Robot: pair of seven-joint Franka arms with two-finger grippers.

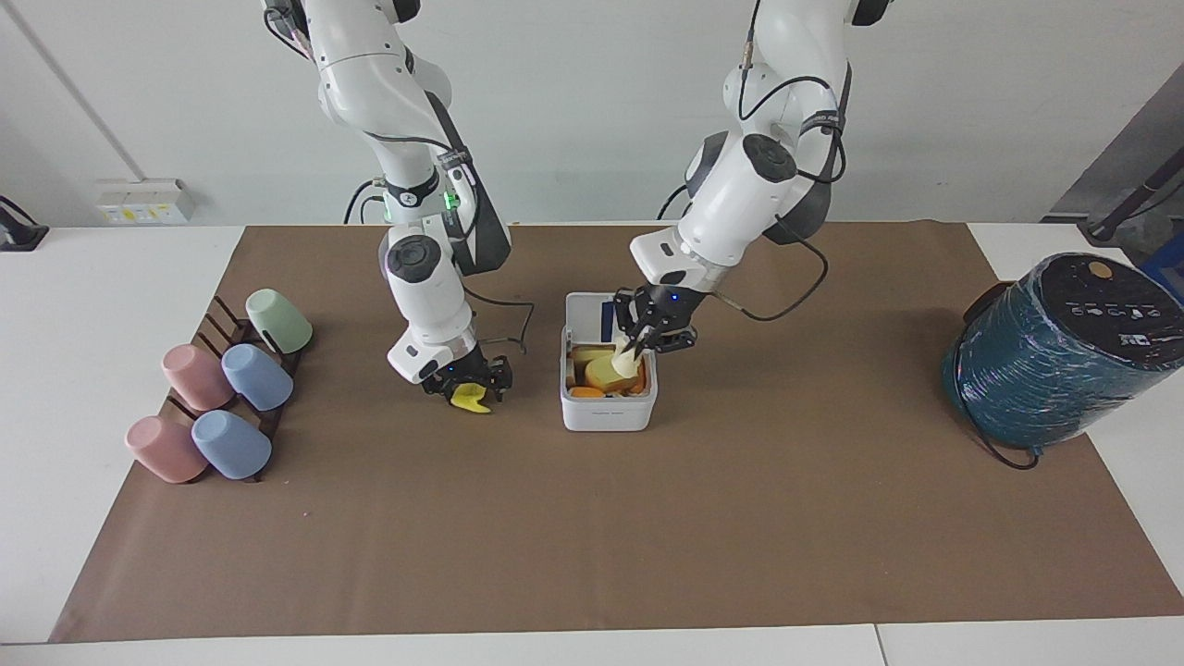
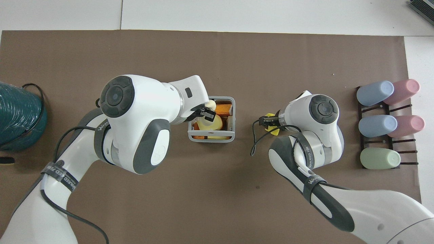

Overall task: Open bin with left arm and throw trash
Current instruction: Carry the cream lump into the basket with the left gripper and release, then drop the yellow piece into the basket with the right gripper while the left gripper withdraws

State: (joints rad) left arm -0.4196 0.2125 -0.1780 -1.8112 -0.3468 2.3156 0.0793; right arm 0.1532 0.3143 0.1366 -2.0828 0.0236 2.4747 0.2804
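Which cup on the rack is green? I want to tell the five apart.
The green cup, alone at the rack's end nearest the robots. The other four are two blue and two pink, lying in pairs.

Five pastel cups [image 1: 222, 388] on rack; teal wrapped cylinder [image 1: 1054, 356].

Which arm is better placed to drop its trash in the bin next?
Left. The left gripper holds the cream lump right over the open bin; the right gripper is down at the yellow scrap beside it.
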